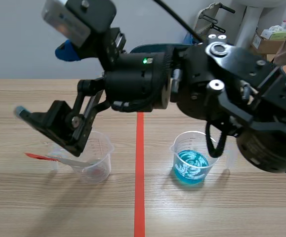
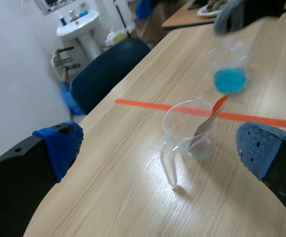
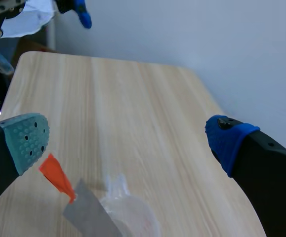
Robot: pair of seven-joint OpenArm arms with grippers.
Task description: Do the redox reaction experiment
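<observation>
Above the table [image 1: 34,207] the right gripper [image 3: 128,140] hangs released over the clear beaker [image 1: 97,163], the left gripper [image 2: 160,148] likewise agape; the blue-solution beaker [image 1: 192,165] stands across the tape [image 1: 140,163]; the spatula [image 2: 209,118] leans in the clear one; combining them looks not yet done.

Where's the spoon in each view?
Scene view: the spoon lies across the clear beaker left of the tape, red end pointing left.
Left wrist view: the spoon leans in that beaker, well ahead of the open jaws.
Right wrist view: the spoon is under the open jaws, nearer the grey-green pad.
Shared landmark: the clear beaker.
</observation>
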